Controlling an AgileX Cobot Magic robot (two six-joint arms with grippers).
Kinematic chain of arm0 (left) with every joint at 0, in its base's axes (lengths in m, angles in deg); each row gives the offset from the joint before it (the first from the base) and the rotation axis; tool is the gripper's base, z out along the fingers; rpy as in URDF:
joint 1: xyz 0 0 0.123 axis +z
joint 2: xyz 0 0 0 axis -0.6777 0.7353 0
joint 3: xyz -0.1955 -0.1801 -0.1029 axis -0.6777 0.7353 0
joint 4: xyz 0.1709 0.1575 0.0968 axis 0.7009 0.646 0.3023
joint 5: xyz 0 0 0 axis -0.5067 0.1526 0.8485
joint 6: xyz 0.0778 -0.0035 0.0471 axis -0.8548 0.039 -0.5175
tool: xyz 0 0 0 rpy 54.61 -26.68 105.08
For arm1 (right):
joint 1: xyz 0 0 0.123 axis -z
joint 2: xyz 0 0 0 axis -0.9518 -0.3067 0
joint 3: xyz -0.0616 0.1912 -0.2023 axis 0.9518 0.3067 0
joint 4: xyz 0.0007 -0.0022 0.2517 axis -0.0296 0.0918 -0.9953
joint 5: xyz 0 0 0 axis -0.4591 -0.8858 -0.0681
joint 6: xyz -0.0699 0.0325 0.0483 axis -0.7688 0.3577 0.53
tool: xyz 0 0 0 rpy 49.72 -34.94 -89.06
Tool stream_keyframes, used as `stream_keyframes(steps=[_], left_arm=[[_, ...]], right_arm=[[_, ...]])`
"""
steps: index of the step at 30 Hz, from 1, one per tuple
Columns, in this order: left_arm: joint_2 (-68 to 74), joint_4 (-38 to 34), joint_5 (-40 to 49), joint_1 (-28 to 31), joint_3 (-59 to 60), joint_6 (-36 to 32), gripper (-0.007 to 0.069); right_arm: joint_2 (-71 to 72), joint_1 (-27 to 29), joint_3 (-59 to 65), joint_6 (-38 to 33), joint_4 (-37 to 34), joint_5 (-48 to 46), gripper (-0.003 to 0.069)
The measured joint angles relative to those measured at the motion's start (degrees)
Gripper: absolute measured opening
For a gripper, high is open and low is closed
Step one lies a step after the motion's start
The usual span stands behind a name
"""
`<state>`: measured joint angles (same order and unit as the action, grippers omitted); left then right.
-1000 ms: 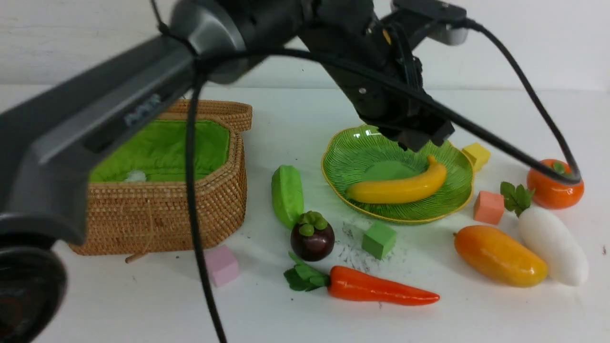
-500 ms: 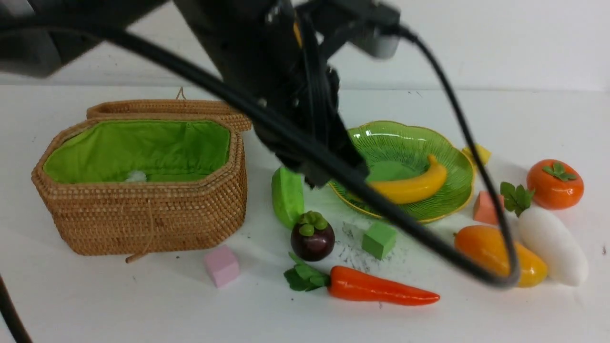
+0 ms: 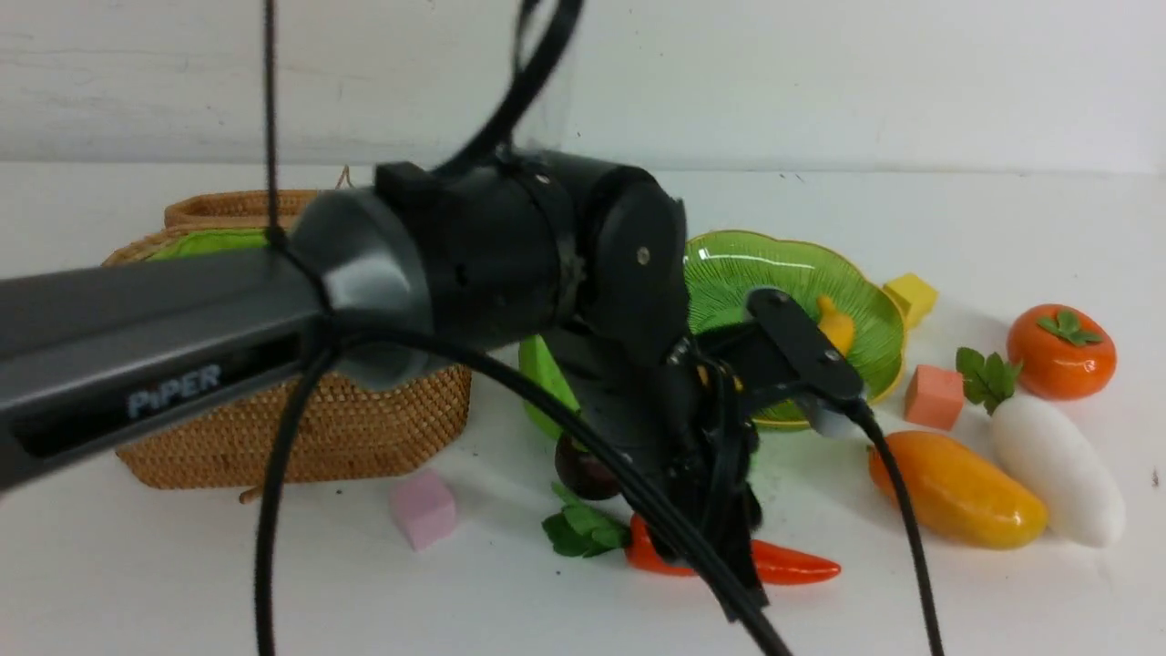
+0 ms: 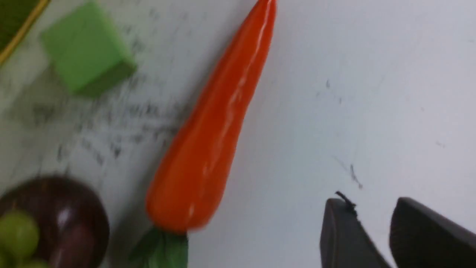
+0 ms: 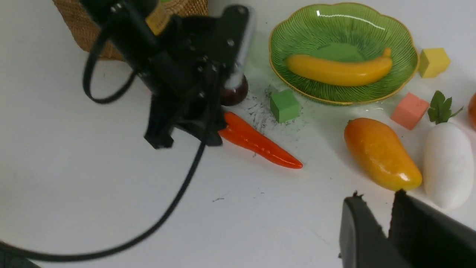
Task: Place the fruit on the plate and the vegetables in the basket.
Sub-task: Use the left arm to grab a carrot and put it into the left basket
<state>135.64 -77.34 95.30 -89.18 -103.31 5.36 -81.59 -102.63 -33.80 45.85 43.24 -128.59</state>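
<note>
The yellow banana point(image 5: 336, 70) lies on the green plate point(image 5: 394, 33), which also shows in the front view point(image 3: 792, 273). My left gripper point(image 3: 724, 542) is open and empty, low over the table beside the orange carrot point(image 4: 212, 126); the carrot is not between its fingers point(image 4: 338, 234). The purple mangosteen point(image 4: 63, 219) sits by the carrot's leafy end. The gourd point(image 3: 537, 369) lies by the wicker basket point(image 3: 301, 437). The mango point(image 3: 956, 487), white radish point(image 3: 1057, 469) and persimmon point(image 3: 1061, 351) lie at the right. My right gripper point(image 5: 375, 199) is partly open and empty, above the table near the mango.
Small cubes lie about: green point(image 5: 284, 105), pink point(image 3: 424, 508), salmon point(image 3: 934, 396), yellow point(image 3: 911, 296). My left arm and its cable point(image 3: 273, 301) cross the front view and hide much of the basket and the plate's near side.
My left arm has left the plate, swung towards the basket and come down to the carrot. The banana stays on the plate.
</note>
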Motion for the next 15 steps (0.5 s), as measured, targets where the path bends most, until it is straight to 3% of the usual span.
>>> stream_keyframes(steps=[3, 7, 15], left_arm=[[2.8, 0.6, -4.8, -1.7, 0.0, -4.3, 0.0376], [6.5, 4.9, -10.5, -1.8, 0.0, -5.3, 0.0482], [11.7, 13.0, -13.6, -1.8, 0.0, -4.1, 0.0467]], right_arm=[[0.0, 0.0, 0.0, 0.0, -0.9, -0.2, 0.0141], [0.0, 0.0, 0.0, 0.0, -2.3, -1.4, 0.0146], [0.0, 0.0, 0.0, 0.0, -3.6, -4.1, 0.0149]])
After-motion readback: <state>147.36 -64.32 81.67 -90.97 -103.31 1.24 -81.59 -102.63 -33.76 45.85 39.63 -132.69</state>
